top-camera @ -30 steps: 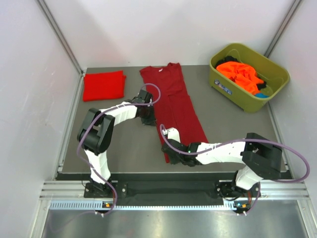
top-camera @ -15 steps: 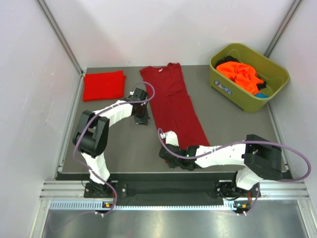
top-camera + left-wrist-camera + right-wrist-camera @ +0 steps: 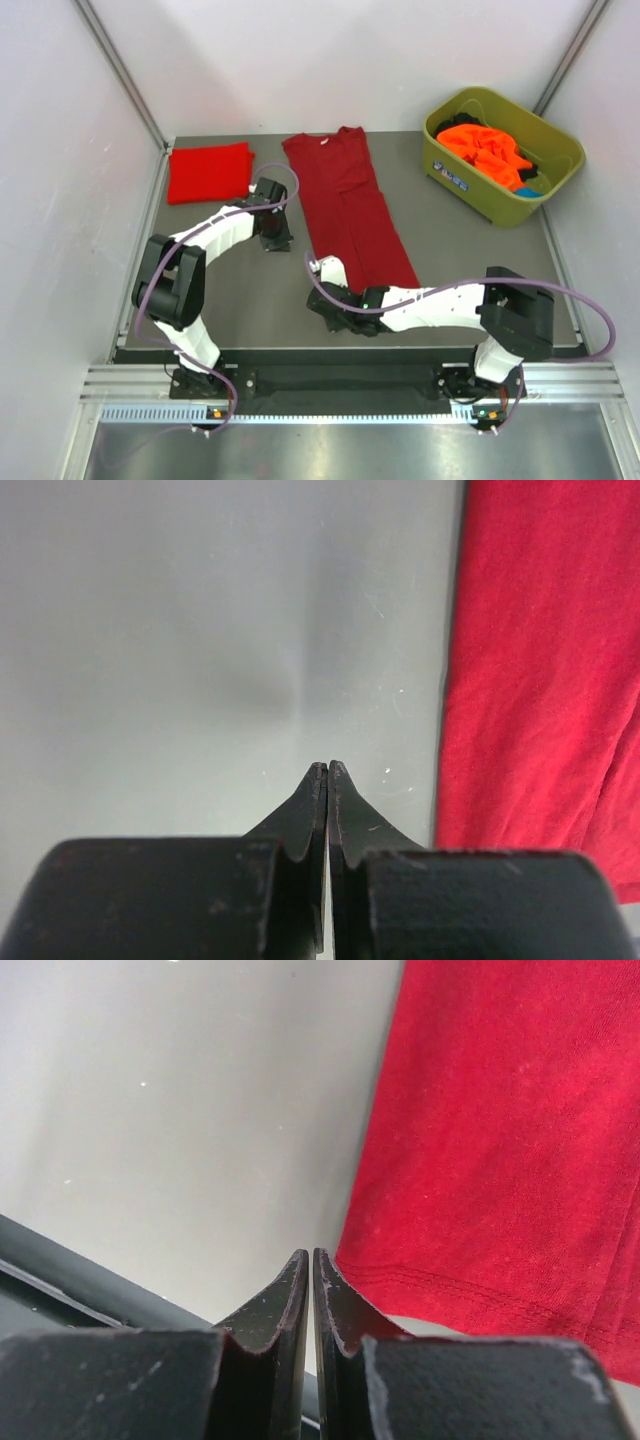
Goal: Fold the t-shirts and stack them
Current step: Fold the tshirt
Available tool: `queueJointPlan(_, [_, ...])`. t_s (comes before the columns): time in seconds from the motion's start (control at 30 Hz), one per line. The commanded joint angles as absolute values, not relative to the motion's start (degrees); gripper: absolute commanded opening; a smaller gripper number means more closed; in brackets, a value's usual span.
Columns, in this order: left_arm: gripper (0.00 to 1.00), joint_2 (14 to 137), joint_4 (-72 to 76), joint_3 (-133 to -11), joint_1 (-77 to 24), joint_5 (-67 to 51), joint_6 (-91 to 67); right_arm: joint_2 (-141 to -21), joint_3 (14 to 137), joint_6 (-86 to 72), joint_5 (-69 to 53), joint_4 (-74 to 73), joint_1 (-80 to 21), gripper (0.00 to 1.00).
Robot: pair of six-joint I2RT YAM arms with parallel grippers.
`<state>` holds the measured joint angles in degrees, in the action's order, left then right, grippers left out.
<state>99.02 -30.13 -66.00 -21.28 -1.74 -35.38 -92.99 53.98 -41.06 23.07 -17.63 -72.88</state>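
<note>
Grey tabletop (image 3: 470,240) holds a dark red shirt (image 3: 350,205), flat in a long strip, likely ready for its next fold. Left claw (image 3: 327,770) and right claw (image 3: 309,1258) sit beside it, pinched shut, holding nothing. A folded red shirt (image 3: 208,172) starts the pile; orange shirts (image 3: 485,150) wait in the tub (image 3: 478,200).

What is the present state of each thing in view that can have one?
Dark crimson cloth t-shirt: lying flat, folded into a long strip.
Bright red cloth t-shirt: folded into a square.
Orange cloth t-shirts: crumpled in olive-green plastic tub.
Left gripper: shut, empty.
Right gripper: shut, empty.
</note>
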Motion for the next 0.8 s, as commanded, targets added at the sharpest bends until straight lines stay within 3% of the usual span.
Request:
queueJointPlan(0.0, [0.00, 96.5, -29.3, -65.6, -21.0, -3.0, -34.6, -93.1, 53.0, -41.7, 25.1, -17.1, -72.6, 0.05])
queueJointPlan(0.3, [0.00, 96.0, -28.7, -65.3, -20.9, -3.3, -34.8, -93.1, 48.7, -39.8, 19.0, -9.0, -72.7, 0.05])
queueJointPlan(0.67, [0.00, 95.3, -29.3, -65.6, -21.0, -3.3, -34.2, -85.3, 53.2, -37.7, 20.8, -15.8, -71.6, 0.07])
queueJointPlan(0.77, [0.04, 94.0, -28.1, -64.5, -21.0, -4.4, -34.6, -85.2, 51.5, -36.9, 21.4, -15.2, -70.1, 0.07])
